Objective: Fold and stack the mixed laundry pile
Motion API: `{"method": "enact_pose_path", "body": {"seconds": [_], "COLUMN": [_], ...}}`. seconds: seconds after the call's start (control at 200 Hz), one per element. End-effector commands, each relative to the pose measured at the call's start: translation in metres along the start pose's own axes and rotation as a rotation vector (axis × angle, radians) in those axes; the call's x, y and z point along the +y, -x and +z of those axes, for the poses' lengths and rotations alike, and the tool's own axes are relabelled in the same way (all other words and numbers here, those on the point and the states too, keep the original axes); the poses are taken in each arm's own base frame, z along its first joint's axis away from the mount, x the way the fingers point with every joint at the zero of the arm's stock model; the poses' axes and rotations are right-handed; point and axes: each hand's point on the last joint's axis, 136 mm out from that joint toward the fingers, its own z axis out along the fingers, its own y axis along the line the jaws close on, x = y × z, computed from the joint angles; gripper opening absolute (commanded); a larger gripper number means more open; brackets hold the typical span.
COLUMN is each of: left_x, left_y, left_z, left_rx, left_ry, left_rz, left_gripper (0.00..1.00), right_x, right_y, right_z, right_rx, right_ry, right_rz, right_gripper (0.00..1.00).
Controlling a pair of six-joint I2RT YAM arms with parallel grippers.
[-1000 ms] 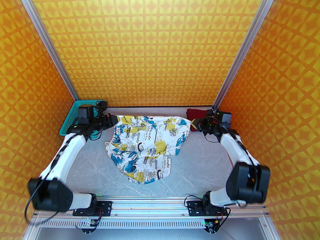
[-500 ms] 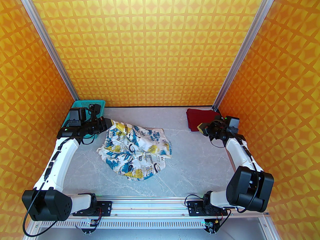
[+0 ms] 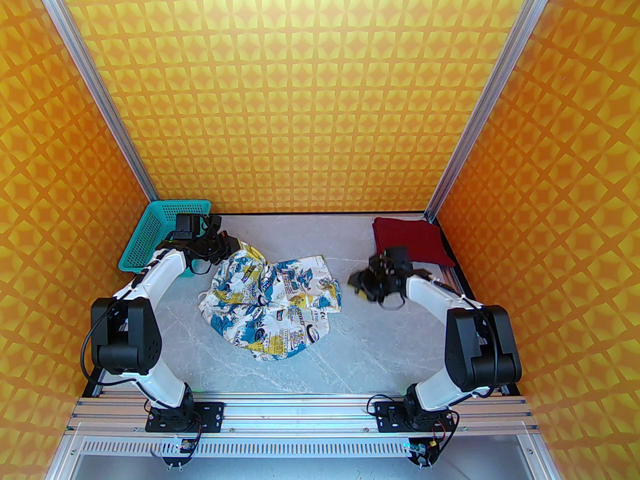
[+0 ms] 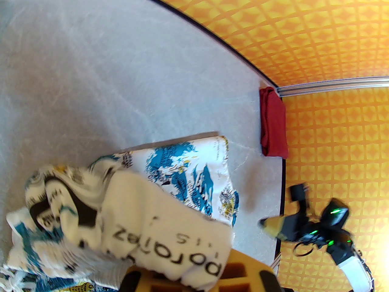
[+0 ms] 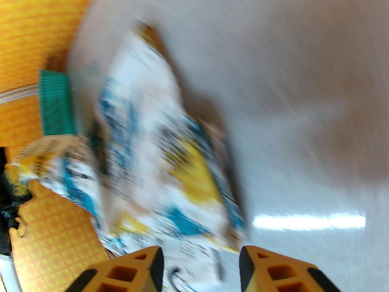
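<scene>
Where the white printed garment (image 3: 272, 298) lies crumpled on the counter (image 3: 400, 338), the left jaws are pressed together on its raised far-left corner. The right jaws stand spread, gripping nothing, just beside its right edge; the folded dark red T-shirt (image 3: 412, 240) sits far right.

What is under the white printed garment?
Grey tabletop shows around the white printed garment; the left gripper pinches its far-left edge. Anything beneath its crumpled middle is covered.
</scene>
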Motion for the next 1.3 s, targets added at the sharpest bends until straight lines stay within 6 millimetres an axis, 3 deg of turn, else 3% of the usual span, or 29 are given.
{"method": "enact_pose_path", "body": {"seconds": [0.0,0.165,0.415,0.64,0.815,0.875,1.005,1.17,1.295], "left_x": [-0.026,-0.026,-0.025,-0.025,-0.024,-0.025,-0.038,-0.055,-0.062], "left_y": [0.010,0.008,0.004,0.004,0.002,0.000,-0.007,-0.023,-0.017], "left_z": [-0.014,-0.015,-0.017,-0.017,-0.017,-0.020,-0.036,-0.063,-0.073], "left_rx": [-0.046,-0.043,-0.040,-0.042,-0.041,-0.043,-0.062,-0.081,-0.121], "left_ry": [-0.046,-0.043,-0.042,-0.042,-0.042,-0.042,-0.054,-0.064,-0.077], "left_rz": [0.074,0.079,0.079,0.084,0.082,0.085,0.120,0.173,0.174], "left_gripper": [0.00,0.00,0.00,0.00,0.00,0.00,0.00,0.00,0.00], "right_x": [0.006,0.012,-0.012,0.015,0.024,0.030,0.059,0.094,0.119], "right_y": [-0.019,-0.027,-0.027,-0.036,-0.025,-0.021,-0.012,0.003,0.024], "right_z": [0.008,0.032,0.049,0.058,0.057,0.051,0.019,-0.043,-0.082], "right_rx": [0.027,0.054,0.084,0.108,0.078,0.059,-0.020,-0.131,-0.190], "right_ry": [-0.024,-0.029,-0.130,-0.026,-0.034,-0.032,0.013,0.159,0.291], "right_rz": [-0.118,-0.193,-0.173,-0.193,-0.207,-0.219,-0.269,-0.218,-0.137], "right_gripper": [0.51,0.51,0.48,0.25,0.10,0.00,0.00,0.00,0.00]}}
